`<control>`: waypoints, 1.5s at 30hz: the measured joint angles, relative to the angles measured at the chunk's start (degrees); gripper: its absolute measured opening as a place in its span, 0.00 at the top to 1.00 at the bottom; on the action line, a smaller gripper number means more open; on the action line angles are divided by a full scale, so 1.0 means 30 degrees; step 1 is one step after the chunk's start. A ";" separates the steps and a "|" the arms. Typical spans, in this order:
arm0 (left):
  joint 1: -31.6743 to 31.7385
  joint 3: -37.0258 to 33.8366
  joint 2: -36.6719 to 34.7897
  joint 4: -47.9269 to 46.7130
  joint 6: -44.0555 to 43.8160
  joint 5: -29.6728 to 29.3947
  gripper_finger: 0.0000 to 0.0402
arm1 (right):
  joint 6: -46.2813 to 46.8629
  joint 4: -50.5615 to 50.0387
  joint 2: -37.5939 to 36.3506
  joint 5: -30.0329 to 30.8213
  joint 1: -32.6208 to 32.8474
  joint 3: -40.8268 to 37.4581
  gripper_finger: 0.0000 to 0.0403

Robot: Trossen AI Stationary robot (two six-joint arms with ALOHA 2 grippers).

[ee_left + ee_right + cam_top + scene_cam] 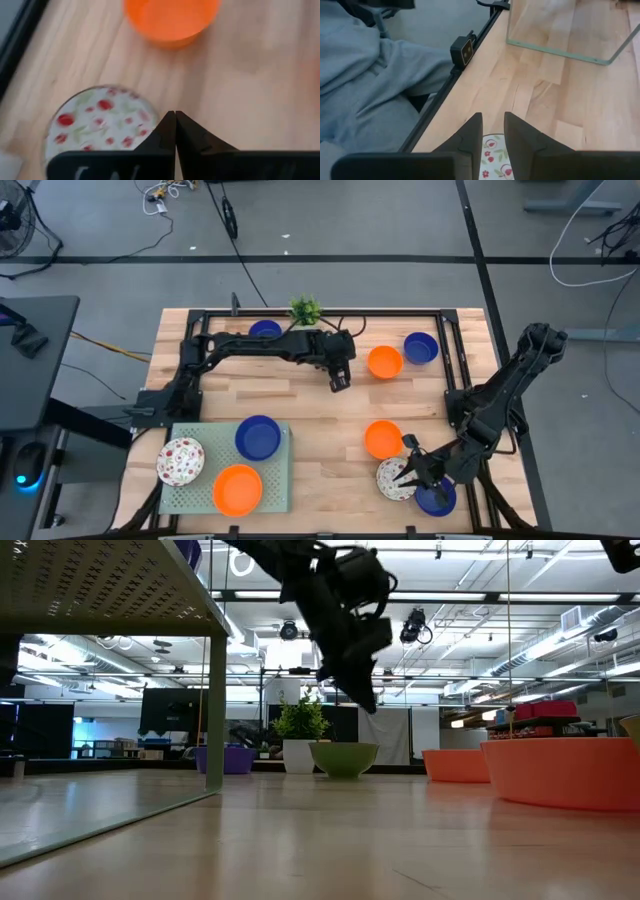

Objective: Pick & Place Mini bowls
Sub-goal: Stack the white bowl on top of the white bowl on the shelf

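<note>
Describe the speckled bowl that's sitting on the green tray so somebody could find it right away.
Find the pale green tray at the table's near left corner. Three bowls sit on it; the speckled bowl hangs over its left edge. It is white with red speckles, while its neighbours are solid blue and solid orange.

Both arms are matte black, built of jointed segments. The left claw (340, 383) ends in two tapered black fingers; the right claw (410, 473) has matching wedge-shaped fingers.

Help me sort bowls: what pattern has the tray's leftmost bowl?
That bowl is white with red speckles; high view best.
</note>
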 joint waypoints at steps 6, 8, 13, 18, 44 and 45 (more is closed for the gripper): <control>0.0019 -0.1334 0.0000 0.0328 0.0926 -0.0451 0.76 | -0.0177 0.0056 0.0000 0.0006 0.0006 0.0000 0.79; -0.0056 -0.1652 0.0000 0.0423 0.1143 -0.0313 0.67 | -0.0177 0.0063 0.0000 0.0000 0.0007 0.0000 0.79; -0.0113 -0.2542 0.0000 0.1188 0.2484 -0.0321 0.52 | -0.0184 0.0071 0.0000 0.0006 0.0000 0.0000 0.79; -0.0121 -0.2788 0.0165 0.1696 0.3532 -0.0457 0.52 | -0.0252 0.0078 0.0000 0.0000 0.0000 0.0000 0.79; 0.0142 -0.2807 0.0197 0.1615 0.3182 -0.1220 0.66 | -0.0264 0.0070 0.0000 0.0000 0.0000 0.0000 0.79; 0.0146 -0.2807 0.0197 0.1597 0.3182 -0.1212 0.66 | -0.0264 0.0063 0.0000 0.0000 0.0000 0.0000 0.79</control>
